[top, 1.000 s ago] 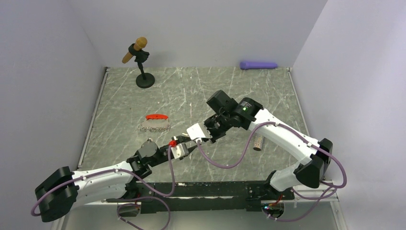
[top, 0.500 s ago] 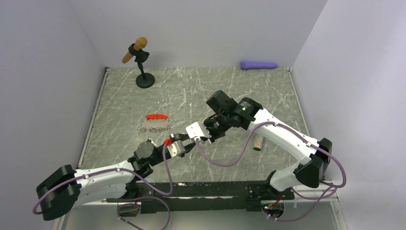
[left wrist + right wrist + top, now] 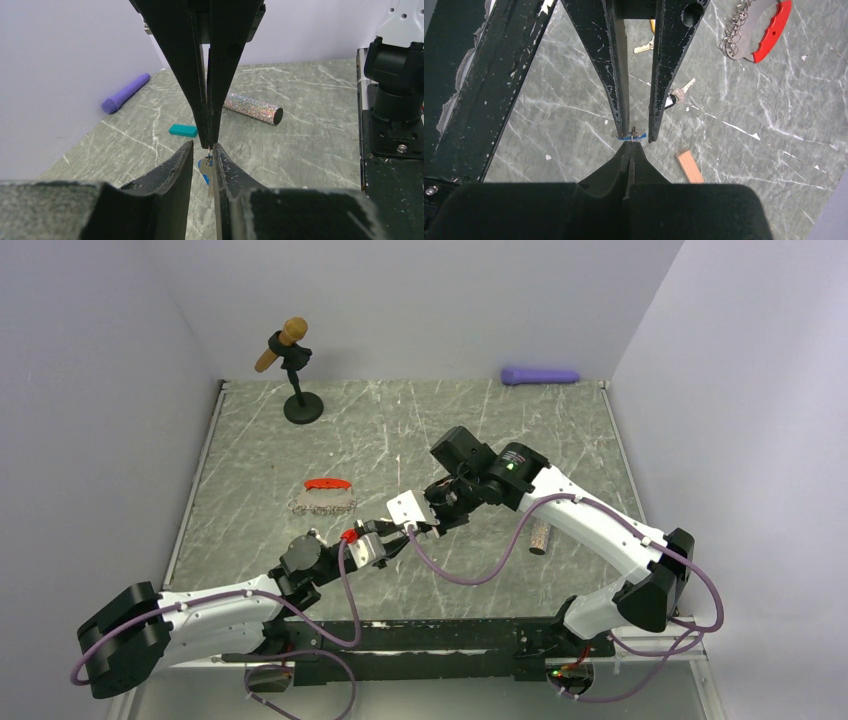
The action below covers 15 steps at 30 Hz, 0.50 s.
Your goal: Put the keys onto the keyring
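A silver key with a blue tag [image 3: 207, 169] hangs above the table from a small wire ring. My right gripper [image 3: 631, 142] is shut on that ring. My left gripper [image 3: 203, 146] faces it, its jaws a little apart on either side of the hanging key; the right-hand finger [image 3: 226, 167] is close against it. In the top view the two grippers meet at mid-table. The keyring, a red-handled metal piece with a row of small rings, lies flat to the left [image 3: 327, 483]. Two more keys lie on the table, one black-tagged [image 3: 677, 95] and one yellow-tagged [image 3: 644, 47].
A tan block [image 3: 689, 167] lies near the right gripper. A teal block [image 3: 183, 130] and a glittery cylinder [image 3: 252, 108] lie beyond the grippers. A purple cylinder [image 3: 540, 375] rests at the back wall. A microphone on a black stand [image 3: 300, 400] is at the back left.
The left gripper has risen slightly. The left gripper's jaws have narrowed around the hanging key. The right gripper stays shut.
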Each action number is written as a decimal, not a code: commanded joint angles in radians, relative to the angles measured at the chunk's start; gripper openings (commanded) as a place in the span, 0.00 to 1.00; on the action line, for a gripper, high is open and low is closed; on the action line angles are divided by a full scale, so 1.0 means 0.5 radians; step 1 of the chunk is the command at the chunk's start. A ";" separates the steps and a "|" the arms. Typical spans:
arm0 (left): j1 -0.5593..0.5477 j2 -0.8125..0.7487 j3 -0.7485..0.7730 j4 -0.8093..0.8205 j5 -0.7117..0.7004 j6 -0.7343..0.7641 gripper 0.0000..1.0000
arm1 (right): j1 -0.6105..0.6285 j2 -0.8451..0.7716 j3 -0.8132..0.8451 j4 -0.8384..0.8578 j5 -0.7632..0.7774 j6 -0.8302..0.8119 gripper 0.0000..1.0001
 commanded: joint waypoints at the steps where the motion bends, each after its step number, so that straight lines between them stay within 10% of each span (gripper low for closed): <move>1: -0.008 -0.006 -0.009 0.091 0.056 -0.037 0.25 | -0.006 -0.013 0.070 0.065 -0.049 0.044 0.00; 15: -0.008 0.003 -0.006 0.053 0.060 -0.031 0.18 | -0.014 -0.019 0.070 0.073 -0.062 0.064 0.00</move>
